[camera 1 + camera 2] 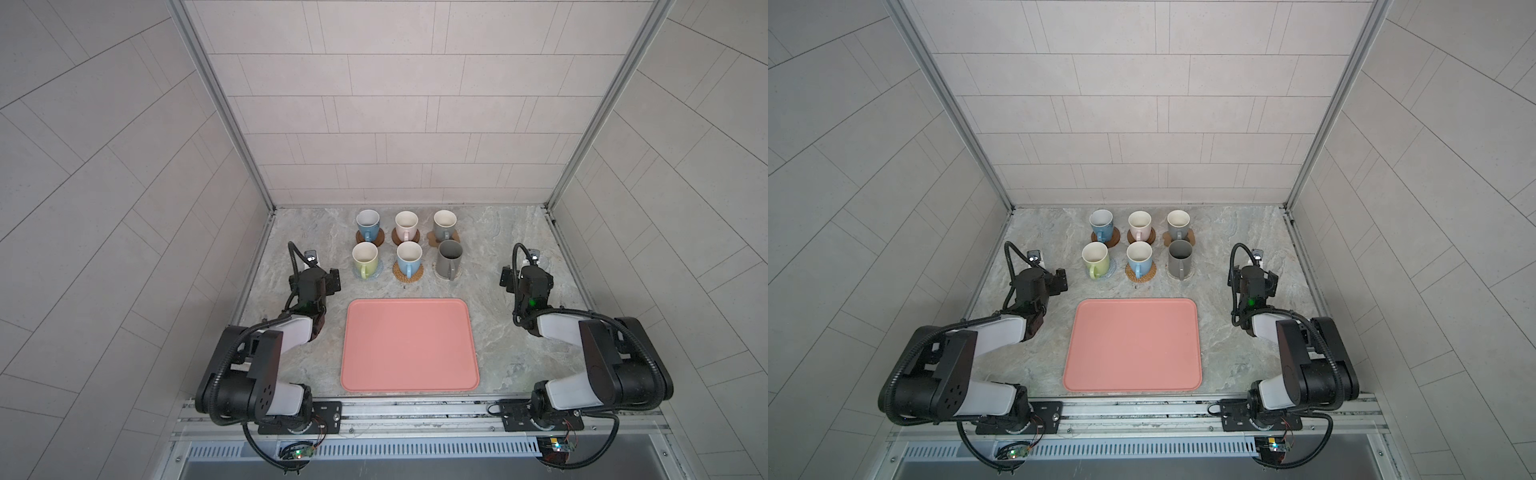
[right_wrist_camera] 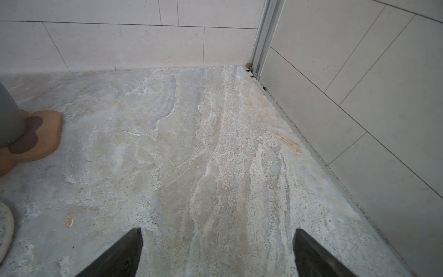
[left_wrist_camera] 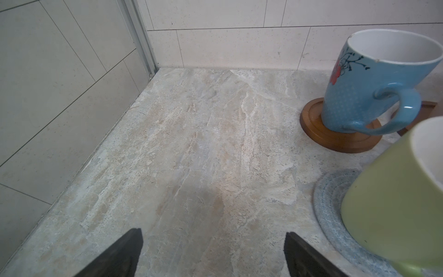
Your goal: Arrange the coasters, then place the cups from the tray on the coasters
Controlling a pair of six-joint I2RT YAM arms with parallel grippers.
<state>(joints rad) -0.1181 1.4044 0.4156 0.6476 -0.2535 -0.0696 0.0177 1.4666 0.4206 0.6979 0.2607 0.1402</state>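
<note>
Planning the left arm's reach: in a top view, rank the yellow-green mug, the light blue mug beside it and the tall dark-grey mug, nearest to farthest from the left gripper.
1. yellow-green mug, left end of the row nearer the tray, closest to the left gripper.
2. light blue mug, middle of that row.
3. tall dark-grey mug, right end.

cups (image 1: 409,257) on coasters (image 1: 419,274), two rows of three | tray (image 1: 409,345) before the near row, apart
</note>
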